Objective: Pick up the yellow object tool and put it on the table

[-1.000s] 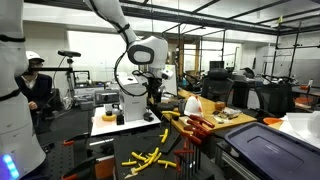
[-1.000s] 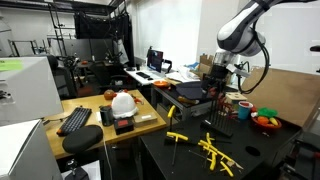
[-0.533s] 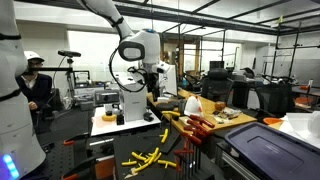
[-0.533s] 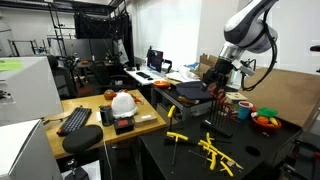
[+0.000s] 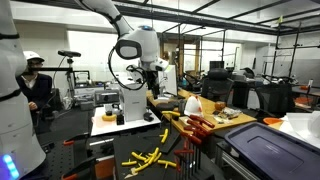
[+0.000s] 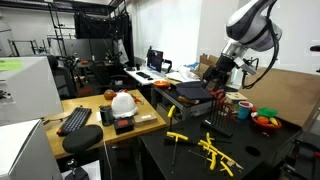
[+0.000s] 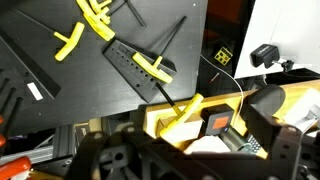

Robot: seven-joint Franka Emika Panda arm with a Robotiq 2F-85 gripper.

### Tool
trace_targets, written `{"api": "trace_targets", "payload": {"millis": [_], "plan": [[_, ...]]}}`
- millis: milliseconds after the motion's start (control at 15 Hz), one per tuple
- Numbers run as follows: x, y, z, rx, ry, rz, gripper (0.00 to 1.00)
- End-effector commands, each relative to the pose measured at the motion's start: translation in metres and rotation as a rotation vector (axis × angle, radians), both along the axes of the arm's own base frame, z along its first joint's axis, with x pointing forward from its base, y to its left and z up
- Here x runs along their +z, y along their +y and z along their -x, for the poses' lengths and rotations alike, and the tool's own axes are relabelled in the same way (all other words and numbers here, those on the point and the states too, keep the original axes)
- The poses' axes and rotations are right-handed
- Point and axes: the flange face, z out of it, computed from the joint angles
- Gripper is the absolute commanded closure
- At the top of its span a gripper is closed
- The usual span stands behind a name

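Up goes the arm over the last 1 second! In an exterior view, the gripper hangs high, probably scouting, well above the yellow tools scattered on the black table. In an exterior view, same gap: gripper, yellow tools. Wrist view: gripper fingers spread wide, empty; yellow tools show bright T-handles, dark shafts.

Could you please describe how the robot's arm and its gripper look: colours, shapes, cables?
The arm is white, built of thick rounded segments with darker bands at the joints. A thin black cable runs in a loop beside the wrist. The gripper is black and blocky, and in the wrist view it shows as a dark mass along the bottom edge. No markings are readable.
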Motion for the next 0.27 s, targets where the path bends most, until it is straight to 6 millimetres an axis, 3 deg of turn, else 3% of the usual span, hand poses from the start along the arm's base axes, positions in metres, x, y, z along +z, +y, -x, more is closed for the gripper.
{"api": "trace_targets", "payload": {"millis": [0, 200], "plan": [[0.0003, 0.0, 0.0001, -0.001, 0.002, 0.0, 0.0], [-0.0017, -0.0005, 0.0001, -0.001, 0.006, 0.001, 0.0]]}}
